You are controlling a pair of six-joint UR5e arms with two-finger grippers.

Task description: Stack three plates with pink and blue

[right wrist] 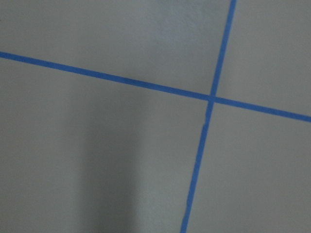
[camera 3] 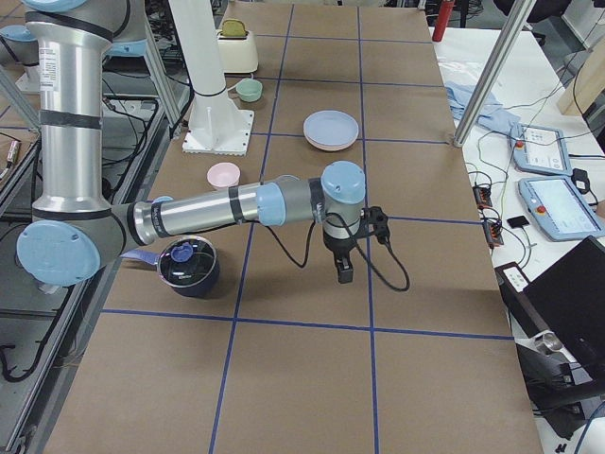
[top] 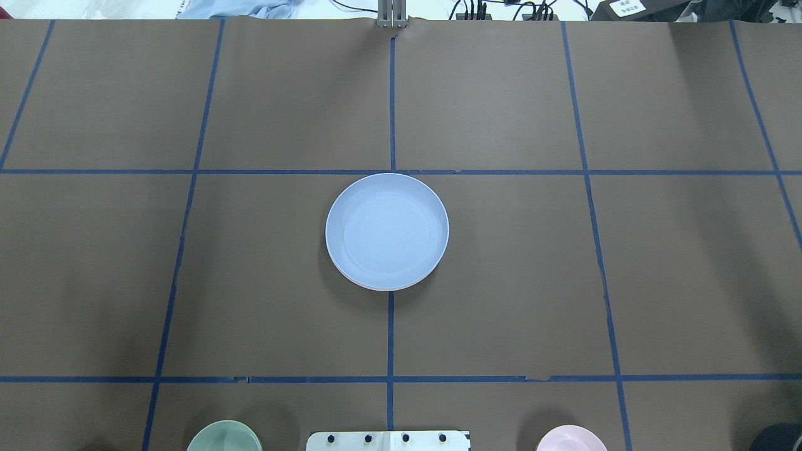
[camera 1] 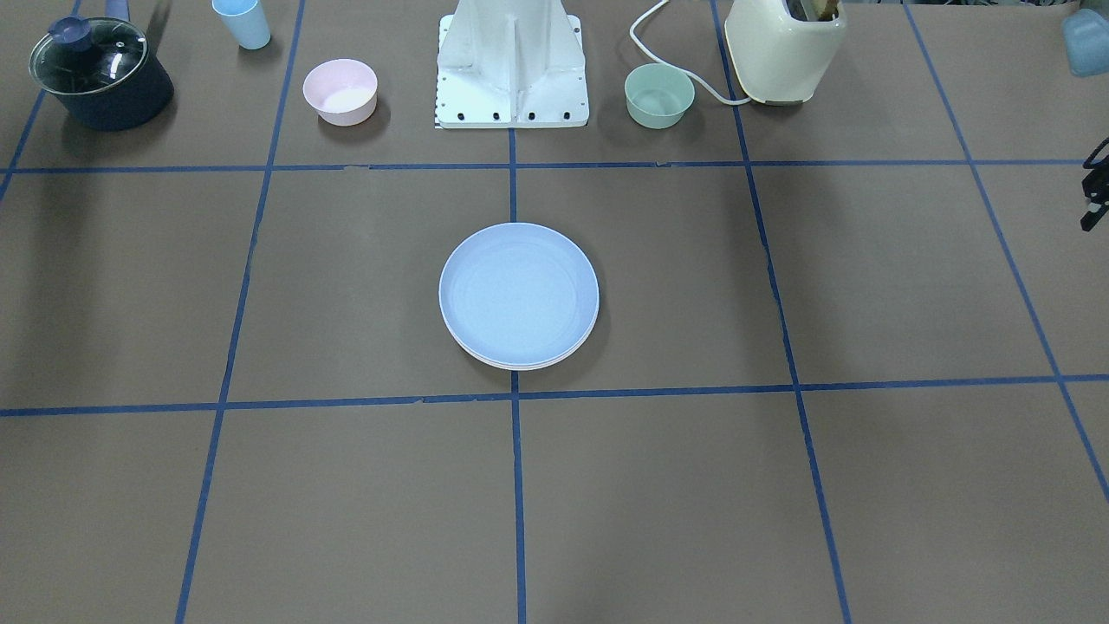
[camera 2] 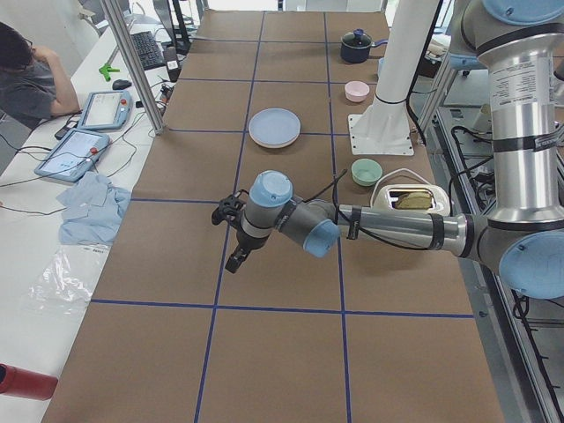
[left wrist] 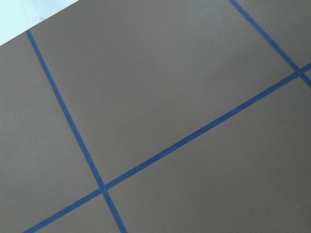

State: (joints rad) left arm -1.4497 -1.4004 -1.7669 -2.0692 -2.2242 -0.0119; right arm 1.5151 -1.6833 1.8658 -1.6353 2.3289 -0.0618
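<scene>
The pale blue plate (camera 1: 518, 293) lies on top of a stack at the table's middle, also in the overhead view (top: 387, 230). A pale rim (camera 1: 520, 365) shows under it. In the exterior right view the pink plate's edge (camera 3: 327, 146) shows beneath the blue one. I cannot make out the cream-white plate on its own. My left gripper (camera 2: 235, 259) hangs over bare table far from the stack, with only a black sliver of it (camera 1: 1095, 186) in the front view. My right gripper (camera 3: 342, 274) hangs over bare table on the other side. Both are open. Both hold nothing that I can see.
Along the robot's side stand a lidded dark pot (camera 1: 100, 74), a blue cup (camera 1: 243, 22), a small pink bowl (camera 1: 340, 91), the white robot base (camera 1: 511, 69), a small green bowl (camera 1: 658, 95) and a cream toaster (camera 1: 784, 52). An operator (camera 2: 26, 79) sits beyond the table.
</scene>
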